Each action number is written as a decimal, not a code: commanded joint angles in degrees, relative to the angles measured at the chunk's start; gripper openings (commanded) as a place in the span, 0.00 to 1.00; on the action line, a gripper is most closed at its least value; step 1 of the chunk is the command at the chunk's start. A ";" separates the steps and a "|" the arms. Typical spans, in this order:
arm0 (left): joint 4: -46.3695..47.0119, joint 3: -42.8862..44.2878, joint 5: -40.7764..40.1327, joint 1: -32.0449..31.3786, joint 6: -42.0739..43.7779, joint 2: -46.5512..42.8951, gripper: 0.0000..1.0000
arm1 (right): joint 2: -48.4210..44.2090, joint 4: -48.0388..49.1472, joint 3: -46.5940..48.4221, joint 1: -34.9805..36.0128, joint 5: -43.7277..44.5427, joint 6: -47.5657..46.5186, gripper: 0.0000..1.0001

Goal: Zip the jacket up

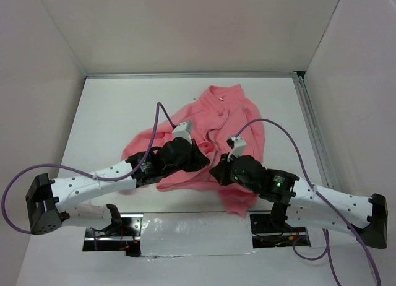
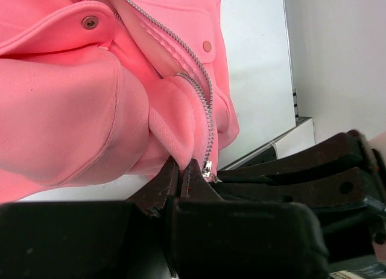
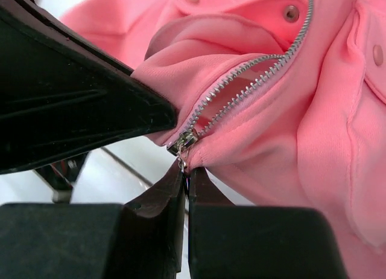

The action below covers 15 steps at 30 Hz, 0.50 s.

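Your soft salmon-pink fleece jacket lies on the white desk; left gripper pinches its hem, right gripper the pull tab of the silver zipper slider; teeth above gape; most zipping remains.

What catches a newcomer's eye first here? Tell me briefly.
The salmon-pink jacket lies bunched mid-table, vivid against the white table. Both arms converge on its near hem. The left gripper pinches fabric beside the zipper's bottom end, and the right gripper is closed just under the silver zipper slider, with the teeth above it apart.
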 commanded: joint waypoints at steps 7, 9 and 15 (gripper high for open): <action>6.53 -5.93 0.34 0.24 13.39 -3.17 0.00 | 7.08 -9.11 14.03 -7.37 -22.93 -15.92 0.00; 8.20 -6.28 0.87 0.24 16.20 -3.17 0.00 | 7.61 -7.27 14.56 -9.74 -29.87 -19.17 0.00; 14.95 -7.95 2.80 0.24 23.58 -3.87 0.00 | 10.41 -13.82 19.03 -15.11 -41.24 -24.71 0.00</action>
